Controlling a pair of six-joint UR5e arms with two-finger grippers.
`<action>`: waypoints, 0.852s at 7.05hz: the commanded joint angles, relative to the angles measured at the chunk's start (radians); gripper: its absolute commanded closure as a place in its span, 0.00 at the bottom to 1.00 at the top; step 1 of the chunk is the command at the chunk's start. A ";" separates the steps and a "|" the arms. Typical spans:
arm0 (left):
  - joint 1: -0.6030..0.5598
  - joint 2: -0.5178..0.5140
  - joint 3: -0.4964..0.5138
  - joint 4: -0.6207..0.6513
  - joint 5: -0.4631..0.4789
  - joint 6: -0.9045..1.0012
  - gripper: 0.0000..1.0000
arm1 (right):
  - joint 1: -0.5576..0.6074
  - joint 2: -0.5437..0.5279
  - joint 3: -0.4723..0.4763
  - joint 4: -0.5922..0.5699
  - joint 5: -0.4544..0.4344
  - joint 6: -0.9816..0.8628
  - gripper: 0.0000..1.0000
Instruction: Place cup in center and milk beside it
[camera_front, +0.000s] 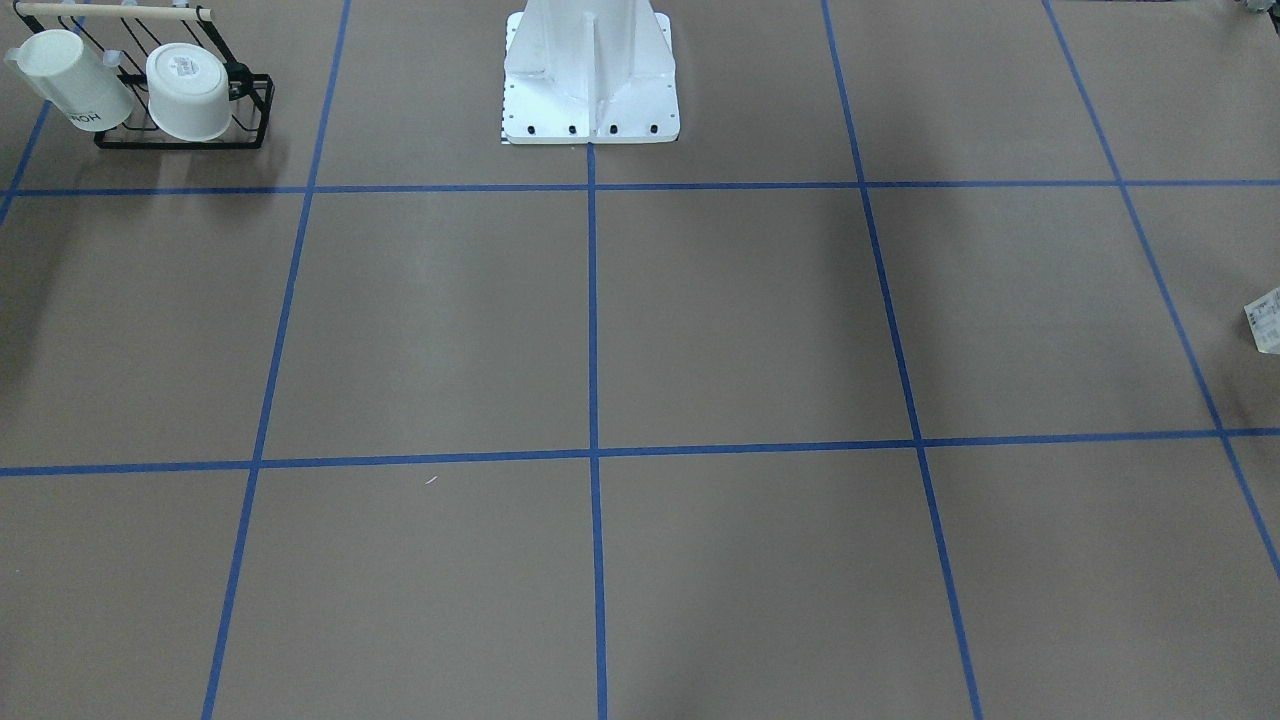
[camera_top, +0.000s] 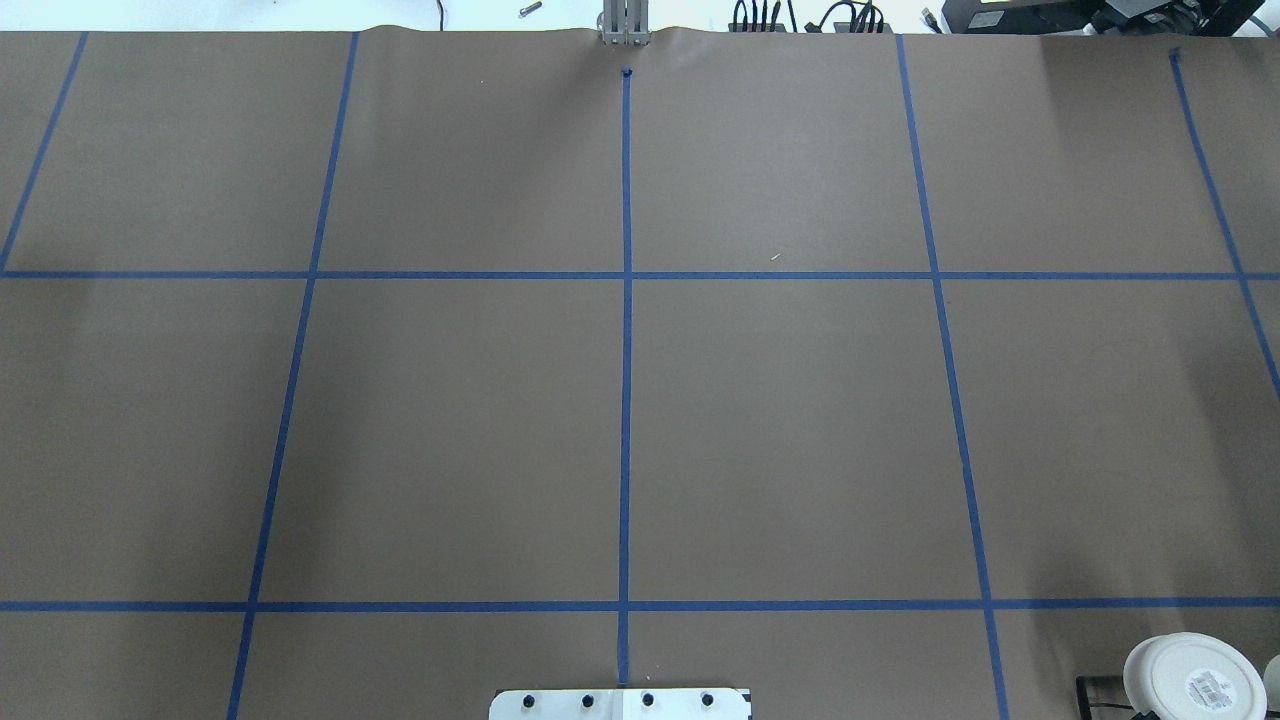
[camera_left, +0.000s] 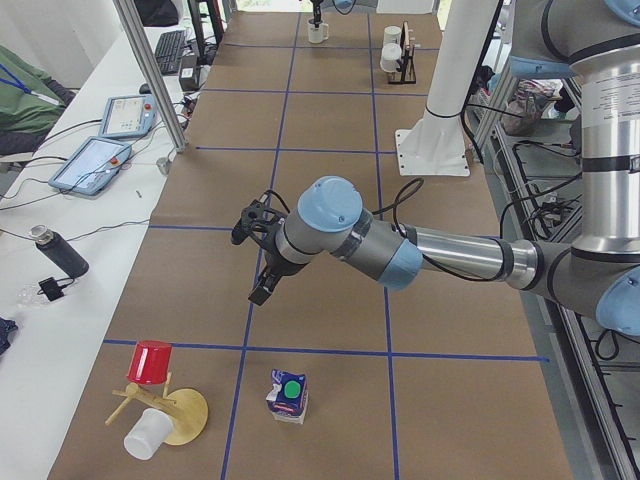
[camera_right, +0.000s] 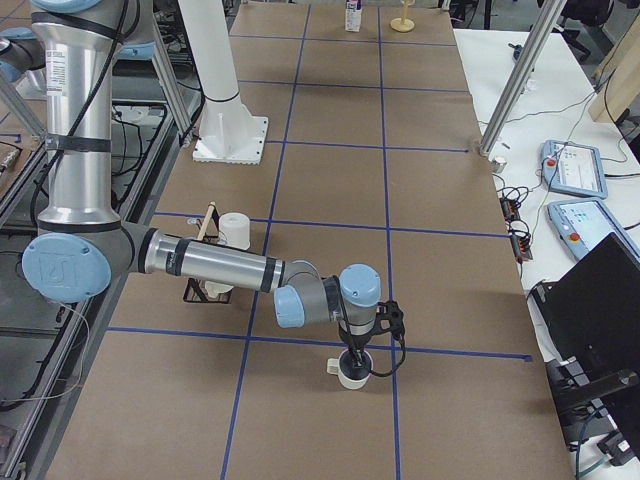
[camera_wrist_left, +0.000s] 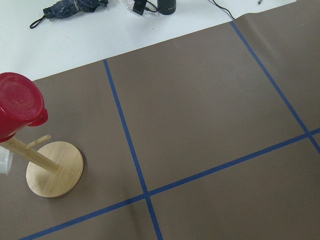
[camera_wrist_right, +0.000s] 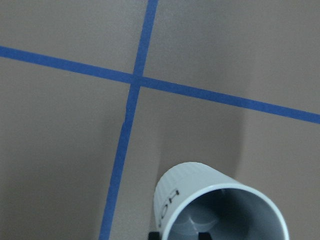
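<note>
The cup (camera_right: 350, 373), a small white mug with a grey inside, stands on the brown paper at the table's end on my right. My right gripper (camera_right: 356, 350) is directly over its rim. In the right wrist view the cup (camera_wrist_right: 220, 210) fills the bottom edge, with two dark fingertips (camera_wrist_right: 154, 234) either side of its near wall; open or shut is unclear. The milk (camera_left: 288, 395) stands at the opposite end, green cap up. My left gripper (camera_left: 260, 292) hangs above the table just past it; I cannot tell its state. The center (camera_top: 625, 440) is bare.
A black wire rack (camera_front: 250, 110) holds a tall lettered mug (camera_front: 75, 85) and a wide white cup (camera_front: 188, 92). A wooden mug tree (camera_wrist_left: 55, 170) carries a red cup (camera_wrist_left: 17, 107) near the milk. The white robot base (camera_front: 590, 90) stands at the table's edge.
</note>
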 joint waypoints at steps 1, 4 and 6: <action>0.000 0.001 0.000 0.000 0.000 0.002 0.01 | -0.031 0.000 -0.002 0.008 -0.025 -0.003 1.00; 0.000 0.001 0.003 0.000 0.000 0.000 0.01 | -0.006 0.012 0.111 -0.024 0.004 0.003 1.00; 0.000 0.004 0.003 0.000 0.000 0.002 0.01 | 0.009 0.032 0.308 -0.157 0.047 0.005 1.00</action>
